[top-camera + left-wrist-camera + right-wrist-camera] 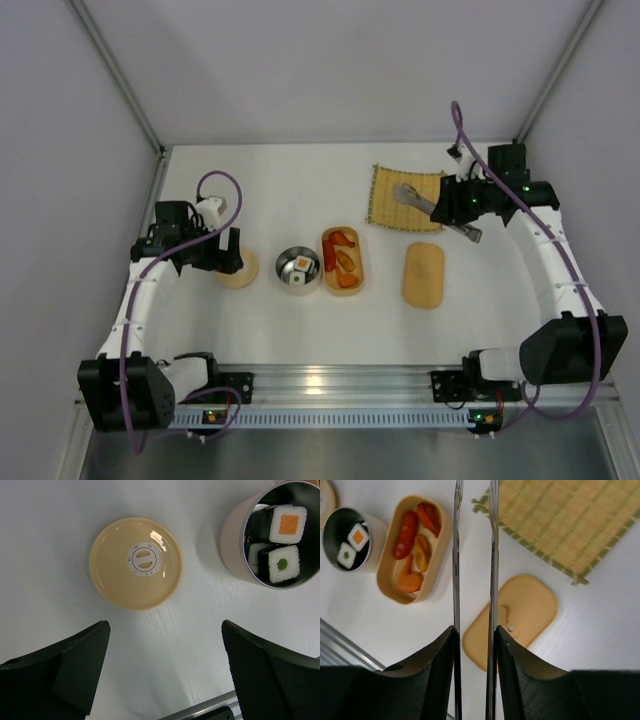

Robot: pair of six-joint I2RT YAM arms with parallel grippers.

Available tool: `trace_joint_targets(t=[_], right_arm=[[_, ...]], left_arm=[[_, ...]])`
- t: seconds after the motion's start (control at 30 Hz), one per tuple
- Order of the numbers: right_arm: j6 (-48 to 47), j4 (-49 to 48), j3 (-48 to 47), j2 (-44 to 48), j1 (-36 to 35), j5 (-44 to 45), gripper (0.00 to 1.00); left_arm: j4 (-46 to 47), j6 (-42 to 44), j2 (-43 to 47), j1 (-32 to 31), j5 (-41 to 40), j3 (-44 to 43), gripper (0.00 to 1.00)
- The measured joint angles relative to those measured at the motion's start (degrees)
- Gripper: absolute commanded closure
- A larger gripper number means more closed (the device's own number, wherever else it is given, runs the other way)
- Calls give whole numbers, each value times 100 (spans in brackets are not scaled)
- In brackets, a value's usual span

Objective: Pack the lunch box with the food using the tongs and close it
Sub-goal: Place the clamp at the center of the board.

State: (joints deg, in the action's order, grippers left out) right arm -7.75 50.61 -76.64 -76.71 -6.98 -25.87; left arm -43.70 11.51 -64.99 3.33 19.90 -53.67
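Observation:
The orange-tan lunch box lies open mid-table and holds several red and orange food pieces. Its lid lies flat to its right. My right gripper is shut on the tongs, whose two thin metal arms run parallel, slightly apart, pointing past the box's right rim. Two sushi rolls sit in a metal cup left of the box. My left gripper is open above bare table, near a round tan lid.
A bamboo mat lies at the back right, under the tongs' tips. The round tan lid sits left of the metal cup. The aluminium rail runs along the near edge.

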Motion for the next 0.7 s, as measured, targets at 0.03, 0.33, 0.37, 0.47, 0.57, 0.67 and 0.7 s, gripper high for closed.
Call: trace_joint_targets(t=[0.03, 0.33, 0.37, 0.47, 0.57, 0.67, 0.7], right_arm=[[-20, -17, -26, 2, 273, 7, 65], [-599, -234, -313, -789, 2269, 293, 65], [-669, -280, -385, -1023, 2406, 367, 65], [-850, -470, -614, -1773, 2667, 588, 63], [-964, -682, -752, -2385, 2741, 791, 62], [-1023, -831, -940, -2914, 2739, 909, 61], [-1036, -868, -1021, -3073, 2736, 942, 60]], left_arm=[[0, 0, 0, 0, 0, -2, 2], [-2, 2, 0, 2, 7, -57, 2], [-2, 2, 0, 2, 4, -57, 2], [0, 15, -2, 0, 4, -59, 2], [0, 17, -17, 2, 7, -74, 2], [7, 17, -70, 2, 17, -114, 2], [0, 17, -96, 0, 17, -138, 2]])
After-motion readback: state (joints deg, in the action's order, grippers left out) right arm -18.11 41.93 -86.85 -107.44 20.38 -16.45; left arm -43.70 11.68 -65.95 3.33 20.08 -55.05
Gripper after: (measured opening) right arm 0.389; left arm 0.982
